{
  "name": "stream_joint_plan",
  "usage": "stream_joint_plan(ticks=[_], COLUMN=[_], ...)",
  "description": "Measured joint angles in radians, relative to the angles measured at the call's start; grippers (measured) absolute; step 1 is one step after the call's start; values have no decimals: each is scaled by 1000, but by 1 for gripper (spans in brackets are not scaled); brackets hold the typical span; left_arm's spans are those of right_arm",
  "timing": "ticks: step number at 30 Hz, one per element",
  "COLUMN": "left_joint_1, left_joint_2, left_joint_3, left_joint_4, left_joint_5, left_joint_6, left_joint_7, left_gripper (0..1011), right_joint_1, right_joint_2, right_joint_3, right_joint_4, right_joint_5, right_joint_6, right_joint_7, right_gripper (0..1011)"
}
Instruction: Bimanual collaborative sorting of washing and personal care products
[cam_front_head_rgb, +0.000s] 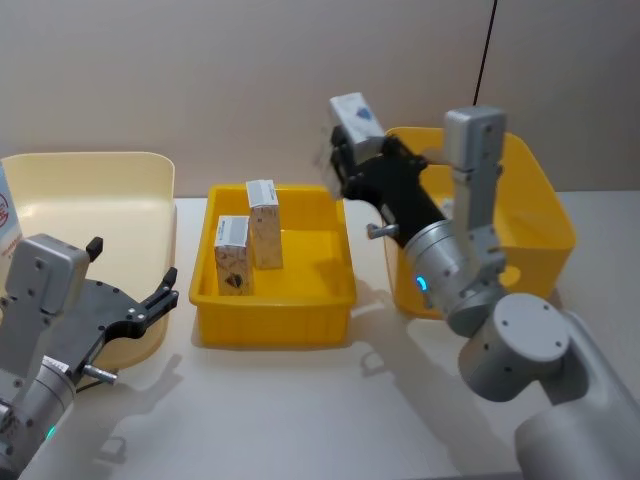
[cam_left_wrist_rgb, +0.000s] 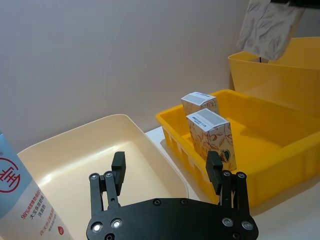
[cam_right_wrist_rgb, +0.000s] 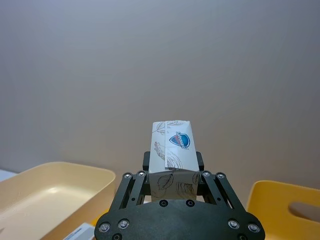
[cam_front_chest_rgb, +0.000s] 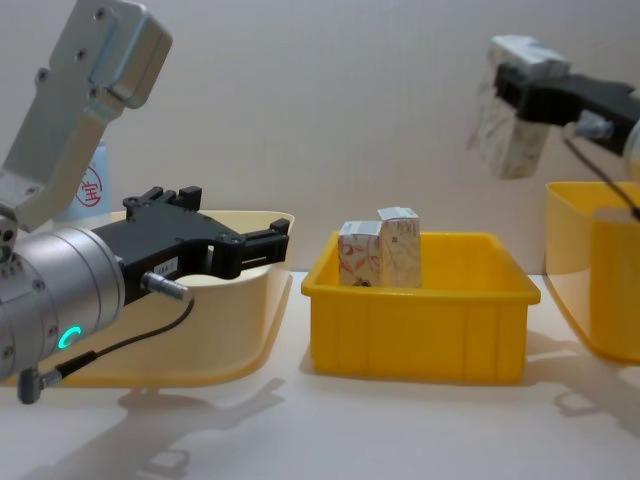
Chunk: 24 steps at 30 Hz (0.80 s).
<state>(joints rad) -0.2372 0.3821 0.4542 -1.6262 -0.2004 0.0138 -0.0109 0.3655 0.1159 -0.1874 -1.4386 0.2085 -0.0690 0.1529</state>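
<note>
Plain wall behind; two marbled white cartons (cam_front_head_rgb: 248, 240) stand in the middle yellow bin (cam_front_head_rgb: 273, 300). Right gripper (cam_front_head_rgb: 338, 160) clamps a third carton (cam_front_head_rgb: 356, 122) above it; left gripper (cam_front_head_rgb: 135, 280) gapes empty beside it.

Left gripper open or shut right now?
Open: left gripper has its black fingers spread wide apart with nothing between them, beside the cream plastic bin.

White tabletop (cam_front_head_rgb: 300, 400), matte, set against a plain wall. Resting directly on it, in a row: one cream plastic bin (cam_front_head_rgb: 150, 190) at the robot's left; one low yellow bin (cam_front_head_rgb: 275, 320) at centre; one deeper yellow bin (cam_front_head_rgb: 545, 215) at the right. The three bins stand near one another without touching, with strips of bare table between them.
</note>
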Motion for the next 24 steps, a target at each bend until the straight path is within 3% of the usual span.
stream_joint_plan(ticks=[14, 24], left_joint_1=[0, 0], left_joint_2=[0, 0], left_joint_3=[0, 0], left_joint_4=[0, 0], left_joint_5=[0, 0], left_joint_6=[0, 0], left_joint_7=[0, 0], left_gripper=[1003, 1003], right_joint_1=[-45, -92], right_joint_2=[15, 13], right_joint_3=[92, 146], right_joint_4=[-80, -134], right_joint_5=[-47, -92], right_joint_6=[-18, 59], right_joint_7=[-96, -185], right_gripper=[433, 433])
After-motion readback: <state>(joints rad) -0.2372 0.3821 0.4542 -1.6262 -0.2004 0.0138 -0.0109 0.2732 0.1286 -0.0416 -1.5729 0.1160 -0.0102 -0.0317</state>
